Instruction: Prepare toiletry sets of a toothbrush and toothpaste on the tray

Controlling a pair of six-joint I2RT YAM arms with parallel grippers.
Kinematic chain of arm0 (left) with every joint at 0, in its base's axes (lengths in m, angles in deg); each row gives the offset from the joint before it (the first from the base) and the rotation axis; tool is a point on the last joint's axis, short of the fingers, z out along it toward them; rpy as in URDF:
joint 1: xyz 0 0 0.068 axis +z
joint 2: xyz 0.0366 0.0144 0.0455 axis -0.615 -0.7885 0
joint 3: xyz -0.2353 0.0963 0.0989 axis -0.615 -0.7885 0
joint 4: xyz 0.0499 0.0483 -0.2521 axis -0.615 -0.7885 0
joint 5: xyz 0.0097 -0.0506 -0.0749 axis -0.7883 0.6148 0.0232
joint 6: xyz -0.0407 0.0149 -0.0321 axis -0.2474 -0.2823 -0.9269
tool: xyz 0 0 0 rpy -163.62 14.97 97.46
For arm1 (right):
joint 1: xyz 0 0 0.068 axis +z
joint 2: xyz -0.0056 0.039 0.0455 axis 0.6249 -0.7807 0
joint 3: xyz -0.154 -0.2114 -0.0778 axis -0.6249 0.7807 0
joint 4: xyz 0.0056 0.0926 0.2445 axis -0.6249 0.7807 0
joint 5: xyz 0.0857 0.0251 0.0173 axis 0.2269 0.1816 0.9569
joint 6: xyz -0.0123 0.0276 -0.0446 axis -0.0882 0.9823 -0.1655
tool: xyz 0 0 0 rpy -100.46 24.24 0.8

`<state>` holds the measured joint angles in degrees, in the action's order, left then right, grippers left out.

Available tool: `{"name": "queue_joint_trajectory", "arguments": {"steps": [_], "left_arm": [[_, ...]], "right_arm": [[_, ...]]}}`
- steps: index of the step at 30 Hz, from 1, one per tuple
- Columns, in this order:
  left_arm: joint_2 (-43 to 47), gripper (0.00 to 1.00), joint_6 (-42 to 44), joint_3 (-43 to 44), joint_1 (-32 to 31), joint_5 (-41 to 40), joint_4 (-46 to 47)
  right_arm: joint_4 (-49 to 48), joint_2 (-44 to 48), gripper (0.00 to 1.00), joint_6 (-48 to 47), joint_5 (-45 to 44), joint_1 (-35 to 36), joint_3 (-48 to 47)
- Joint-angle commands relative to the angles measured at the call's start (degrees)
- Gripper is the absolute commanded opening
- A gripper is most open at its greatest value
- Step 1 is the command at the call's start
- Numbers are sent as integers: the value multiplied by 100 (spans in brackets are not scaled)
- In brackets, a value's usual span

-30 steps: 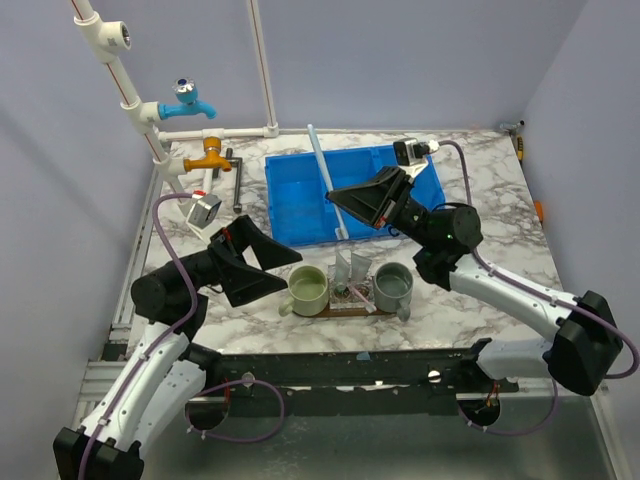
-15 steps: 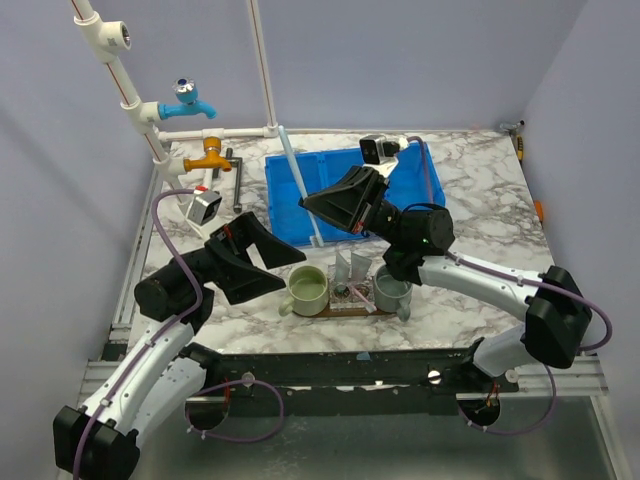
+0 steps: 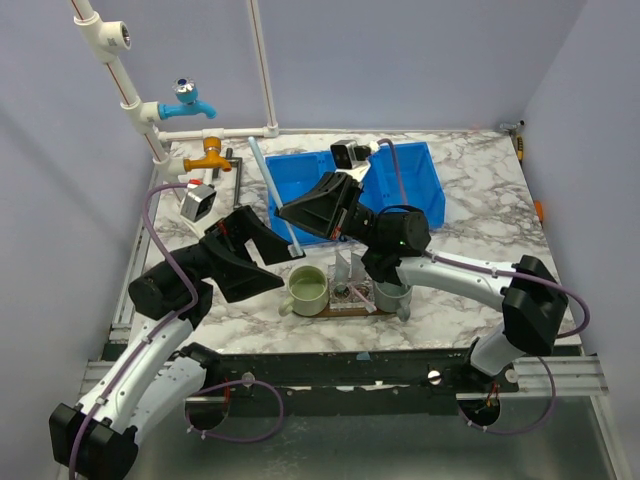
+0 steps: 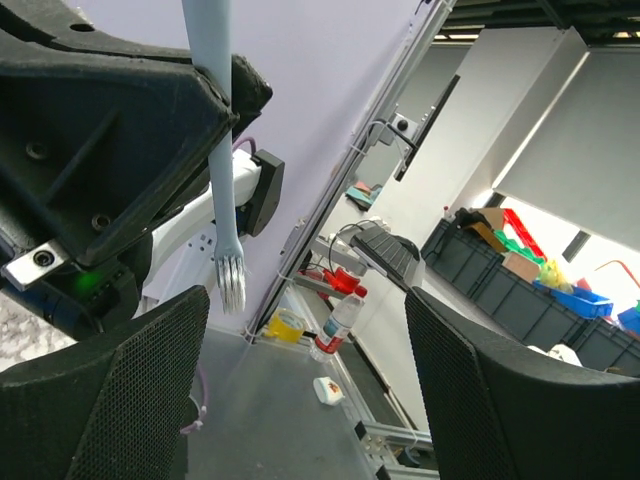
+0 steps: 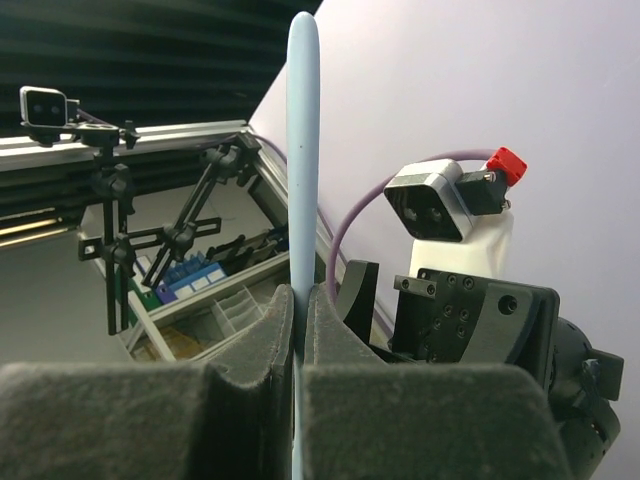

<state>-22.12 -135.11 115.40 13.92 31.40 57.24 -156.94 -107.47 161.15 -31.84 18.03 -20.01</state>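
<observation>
The right fingers [image 5: 240, 410], foam-padded, clamp a slim, smooth light-blue toothbrush [image 5: 302, 150]; the left fingers [image 4: 110, 400], mesh-textured, stand apart, empty.

Pale lilac walls [image 3: 400, 60] enclose a marbled table [image 3: 490, 190]; beyond, seemingly a workshop with storage crates [image 4: 480, 258].

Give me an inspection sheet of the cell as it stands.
Surface: marble table, no spills seen.
Job's things: blue toothbrush held in the air; tubes and pink brush between two cups on the tray.
Clutter: blue bin behind the tray; metal bar back left.
Grippers: right gripper shut on the blue toothbrush; left gripper open, empty.
Cables: purple cables along both arms, off the tray.
Surroundings: white pipes with taps, lilac walls.
</observation>
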Motion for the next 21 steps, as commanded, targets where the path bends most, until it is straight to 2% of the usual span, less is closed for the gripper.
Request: {"name": "queue_joint_trajectory", "arguments": {"steps": [1,9,21], "left_arm": [[-35,78,38,213,-57,-51,265],[-70,73,45,351,-67,-41,294],[-10,54,351,481,-67,-85,-178]], "right_arm": [[-442,-210,0,153,-30,129,-297],[-445,-346,0,126,-48,261,-407],[29,-227,0,-400,-156,376,-451]]}}
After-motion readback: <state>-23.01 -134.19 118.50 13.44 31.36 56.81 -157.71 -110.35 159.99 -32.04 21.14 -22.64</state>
